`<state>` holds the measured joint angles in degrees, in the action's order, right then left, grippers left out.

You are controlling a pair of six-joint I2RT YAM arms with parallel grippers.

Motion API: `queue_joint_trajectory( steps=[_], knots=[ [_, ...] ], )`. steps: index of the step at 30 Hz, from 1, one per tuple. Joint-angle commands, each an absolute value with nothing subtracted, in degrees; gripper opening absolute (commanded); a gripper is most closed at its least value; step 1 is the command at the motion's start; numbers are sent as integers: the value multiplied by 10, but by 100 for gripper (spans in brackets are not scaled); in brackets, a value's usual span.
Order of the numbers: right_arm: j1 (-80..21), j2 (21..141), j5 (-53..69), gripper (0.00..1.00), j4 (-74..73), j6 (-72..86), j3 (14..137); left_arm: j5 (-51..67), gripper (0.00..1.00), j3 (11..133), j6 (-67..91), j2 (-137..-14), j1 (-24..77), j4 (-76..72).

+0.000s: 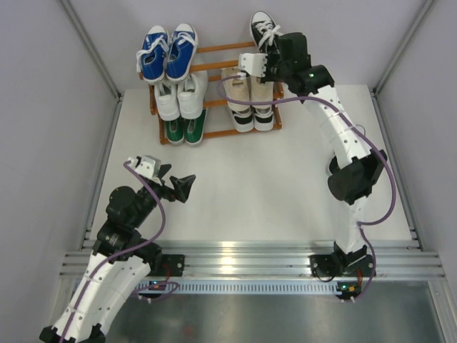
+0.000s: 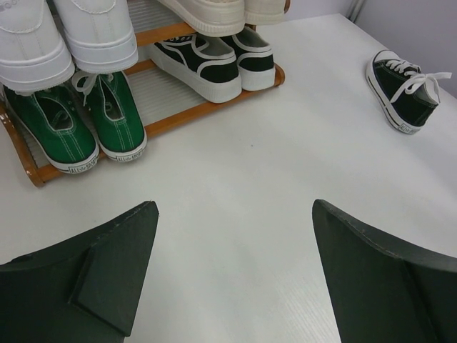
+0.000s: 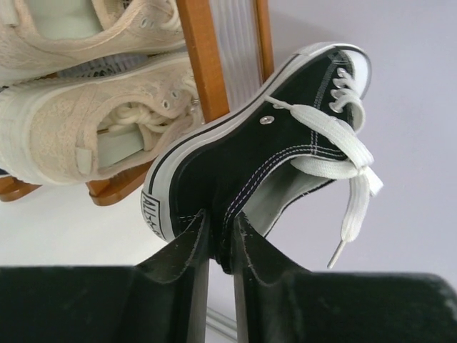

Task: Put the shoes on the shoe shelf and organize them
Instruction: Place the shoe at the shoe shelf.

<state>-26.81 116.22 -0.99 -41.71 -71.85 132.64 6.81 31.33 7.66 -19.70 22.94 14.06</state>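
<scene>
We've got R claw [image 3: 221, 220] clenched on heel of black canvas white-laced sneaker [image 3: 285, 150], toe pointing away from claw, just beside top-right of orange-brown wooden shoe shelf [image 3: 203, 64], so R arm's nearer; L claw [image 2: 234, 214] released, well apart over worktop [image 2: 235, 143].

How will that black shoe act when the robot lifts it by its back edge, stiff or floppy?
Probably fairly stiff: the black shoe holds its shape though the right gripper pinches only its heel collar. Its white laces hang loose, so they likely flop and could snag. Held at one end, it may tilt.
</scene>
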Motion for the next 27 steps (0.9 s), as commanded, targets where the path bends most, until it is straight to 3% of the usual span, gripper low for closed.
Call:
queue_joint_trajectory(
  steps=[1, 5, 11, 17, 19, 20, 27],
  knots=[
    [-265, 1155, -19, 18, -313, -726, 1344, 75, 94, 308, 68, -195, 227, 124],
    [-265, 1157, -23, 30, -308, -727, 1338, 77, 94, 308, 68, -195, 227, 123],
    [-265, 1155, -24, 61, -305, -723, 1329, 80, 95, 308, 67, -196, 227, 123],
    [-265, 1136, -4, 75, -315, -707, 1325, 81, 95, 307, 67, -195, 227, 123],
    [-265, 1122, 22, 86, -335, -700, 1325, 81, 95, 308, 67, -195, 227, 123],
    [-265, 1116, 33, 99, -341, -698, 1318, 81, 95, 308, 67, -195, 227, 123],
    [-268, 1052, 71, 99, -363, -670, 1279, 82, 95, 308, 66, -193, 227, 123]
  ],
)
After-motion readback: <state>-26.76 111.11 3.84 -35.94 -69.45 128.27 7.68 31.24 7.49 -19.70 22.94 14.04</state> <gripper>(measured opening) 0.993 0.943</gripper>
